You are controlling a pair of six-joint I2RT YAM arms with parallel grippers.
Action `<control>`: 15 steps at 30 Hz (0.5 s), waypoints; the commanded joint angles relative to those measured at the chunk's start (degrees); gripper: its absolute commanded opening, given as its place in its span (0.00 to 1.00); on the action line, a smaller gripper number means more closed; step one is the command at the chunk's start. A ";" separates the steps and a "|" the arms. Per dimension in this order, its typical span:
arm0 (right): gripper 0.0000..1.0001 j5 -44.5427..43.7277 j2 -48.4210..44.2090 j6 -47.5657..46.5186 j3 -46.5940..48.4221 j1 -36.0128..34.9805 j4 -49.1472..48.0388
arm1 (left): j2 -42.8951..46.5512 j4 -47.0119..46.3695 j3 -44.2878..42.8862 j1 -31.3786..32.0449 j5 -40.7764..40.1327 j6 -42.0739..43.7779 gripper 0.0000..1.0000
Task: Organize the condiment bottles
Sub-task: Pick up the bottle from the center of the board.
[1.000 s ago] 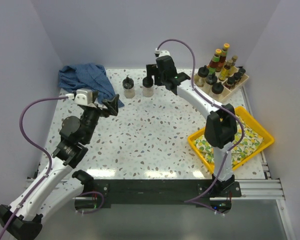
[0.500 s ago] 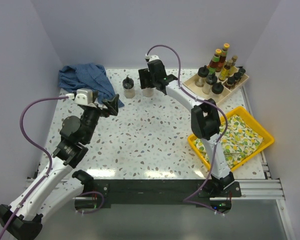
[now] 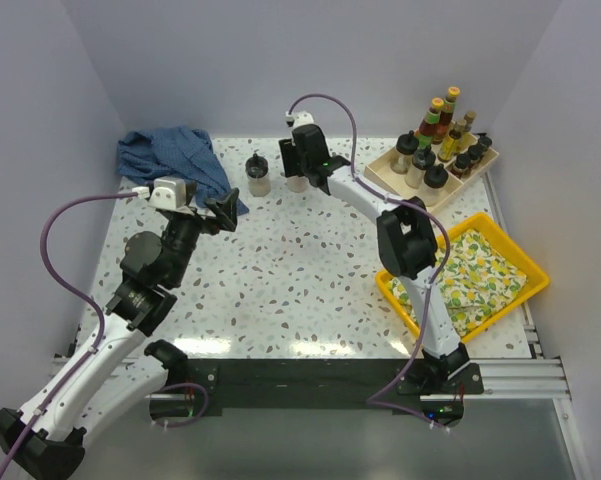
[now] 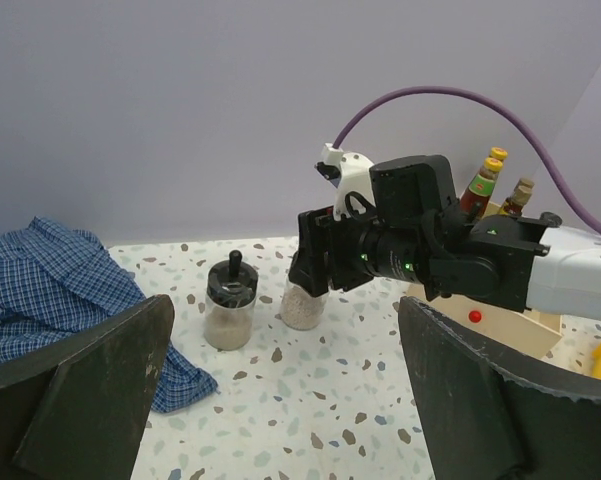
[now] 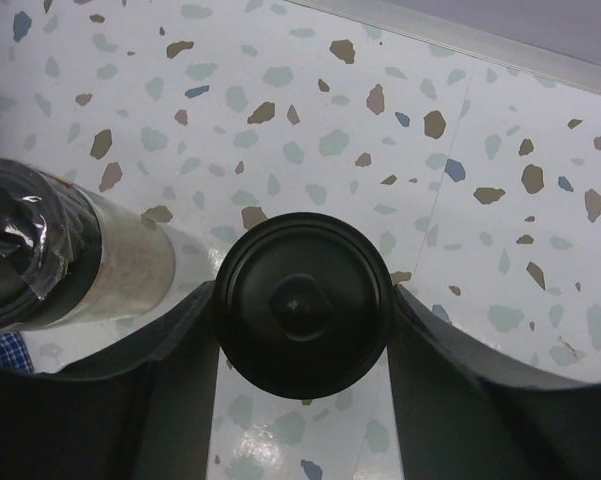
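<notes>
1. Since a second ago the right arm has swung left along the back of the tabletop (image 3: pixel 300 270), so the right fingers (image 5: pixel 170 370) now sit over the black-lidded jar (image 5: pixel 303 303) that earlier stood clear to their left.
2. From the right wrist, that jar's round black lid fills the gap between the two fingers, one on each side at its widest point. Their inner edges run right along the rim, but I cannot tell whether they press on it or only flank it.
3. From the left wrist, the jar stands upright on the tabletop, its pale contents showing below the dark fingers.
4. A second black-lidded jar (image 3: pixel 258 175), also upright and holding pale powder, stands just beside the first on its left, outside the fingers and not touching them.
5. The left fingers (image 4: pixel 100 390) are spread wide and hold nothing. They hover near the blue checked cloth (image 3: pixel 170 155) and point toward the two jars, well short of them.
6. The other condiment bottles (image 3: pixel 435 140) stand upright in the beige divided tray (image 3: pixel 475 170) at the far right corner, tall sauce bottles at the back and small dark-capped ones in front.
7. A yellow tray (image 3: pixel 515 243) with a lemon-print lining lies near the right edge, in front of the beige one.
</notes>
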State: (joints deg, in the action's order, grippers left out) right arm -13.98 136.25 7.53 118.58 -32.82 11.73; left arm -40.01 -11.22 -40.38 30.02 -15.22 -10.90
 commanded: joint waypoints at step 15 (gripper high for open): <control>0.26 -8.69 -23.64 -1.47 -11.62 -0.32 -0.65 | -0.33 -2.14 -0.31 -0.23 0.37 0.52 1.00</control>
State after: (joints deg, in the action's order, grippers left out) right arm -16.78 121.95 5.58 103.85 -33.01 11.57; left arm -40.56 -11.18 -40.38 30.02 -15.18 -10.90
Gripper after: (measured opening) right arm 0.633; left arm 0.997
